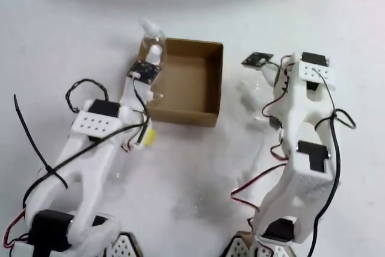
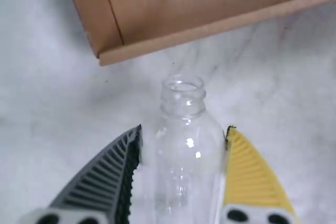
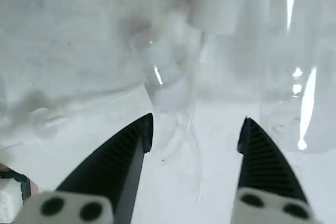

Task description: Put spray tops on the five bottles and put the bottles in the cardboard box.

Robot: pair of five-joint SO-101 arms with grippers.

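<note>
Between the left fingers [image 2: 113,177], one grey and one yellow, sits a clear bottle [image 2: 181,150]. The grey finger stands clear of its side, so they are not yet grasping it. Its neck is open with no spray top on it, and it points toward the cardboard box [image 2: 173,30]. A short stretch of white surface [image 2: 47,108] lies between the neck and the box wall. One corner of the box shows, and something clear and round lies inside the box, too cut off to name.

The right fingers [image 3: 121,166] are both black. They are spread apart and released, clamped on nothing. Just past their tips lie several clear plastic bottle shapes [image 3: 168,85], overlapping and hard to tell apart.

In the high view the left arm [image 1: 90,142] rises from the lower left of the frame and ends at the left wall of the box [image 1: 213,82], which sits open at the centre. A clear bottle shape [image 1: 150,33] stands at the box's upper left corner, but I cannot tell whether it is the one between the left fingers. The right arm [image 1: 301,124] runs up the right side of the frame. Faint clear shapes [image 1: 252,91] lie between it and the box.
</note>
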